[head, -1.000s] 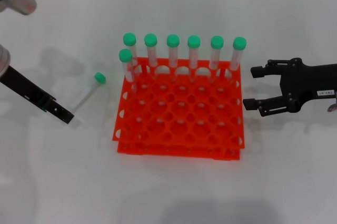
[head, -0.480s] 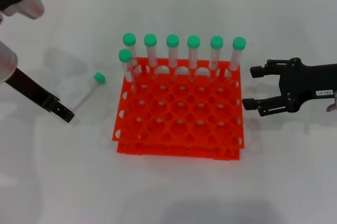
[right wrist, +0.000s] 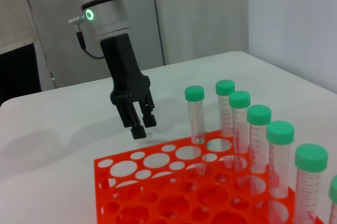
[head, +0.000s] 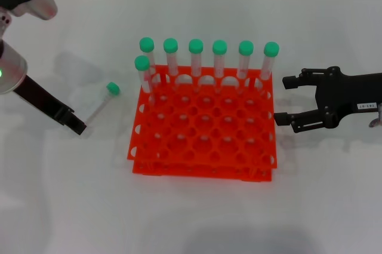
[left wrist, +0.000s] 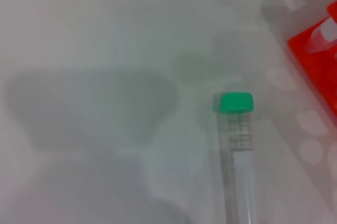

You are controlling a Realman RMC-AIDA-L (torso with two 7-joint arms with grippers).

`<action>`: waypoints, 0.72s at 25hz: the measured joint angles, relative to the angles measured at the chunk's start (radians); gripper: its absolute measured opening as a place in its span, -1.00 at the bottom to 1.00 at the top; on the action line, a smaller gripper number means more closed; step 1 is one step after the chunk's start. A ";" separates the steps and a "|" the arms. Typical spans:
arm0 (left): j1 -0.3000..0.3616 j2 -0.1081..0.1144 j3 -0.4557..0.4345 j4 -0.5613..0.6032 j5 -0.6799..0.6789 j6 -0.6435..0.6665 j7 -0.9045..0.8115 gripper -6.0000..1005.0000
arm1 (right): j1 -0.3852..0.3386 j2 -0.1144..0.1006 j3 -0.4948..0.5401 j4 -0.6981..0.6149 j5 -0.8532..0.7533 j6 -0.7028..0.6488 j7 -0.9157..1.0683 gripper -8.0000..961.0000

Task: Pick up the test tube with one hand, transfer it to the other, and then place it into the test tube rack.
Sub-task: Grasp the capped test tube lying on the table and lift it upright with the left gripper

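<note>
Left gripper point(head: 76, 125): black, plain wrist, on a silver arm with green light ring; angled down to the white table point(head: 197, 212) from the robot's left, tip at the lower end of the test tube point(head: 102, 103). In the right wrist view point(right wrist: 138, 124) its fingers point down and sit close together with a narrow gap, nothing between them.
Test tube: lying on the table, well left of the test tube rack point(head: 203, 124), green cap toward the far side. Left wrist view point(left wrist: 238, 158) shows printed graduations below the cap and one orange rack corner point(left wrist: 321, 55), but none of that arm's own fingers.
Change from a second ago: left gripper's tip has slid toward the tube's base, and the arm's silver body has drawn further into the head view; tube, rack and right gripper unmoved.
Right gripper point(head: 285, 100): black, white label on wrist, held level just right of the rack, fingers spread wide, empty.
Rack: orange, two-tiered; seven capped tubes point(head: 219, 58) upright, six along the far row and one in the second row at left.
</note>
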 joint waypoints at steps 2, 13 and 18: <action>-0.008 0.000 0.000 -0.018 0.003 -0.010 0.000 0.06 | 0.000 0.002 0.000 0.000 0.000 0.001 0.000 0.81; -0.020 0.000 0.023 -0.044 0.013 -0.047 -0.006 0.04 | 0.007 0.010 0.000 0.000 0.000 0.003 0.000 0.81; -0.031 0.001 0.055 -0.073 0.013 -0.070 -0.022 0.04 | 0.011 0.013 0.000 0.000 0.000 0.005 0.001 0.81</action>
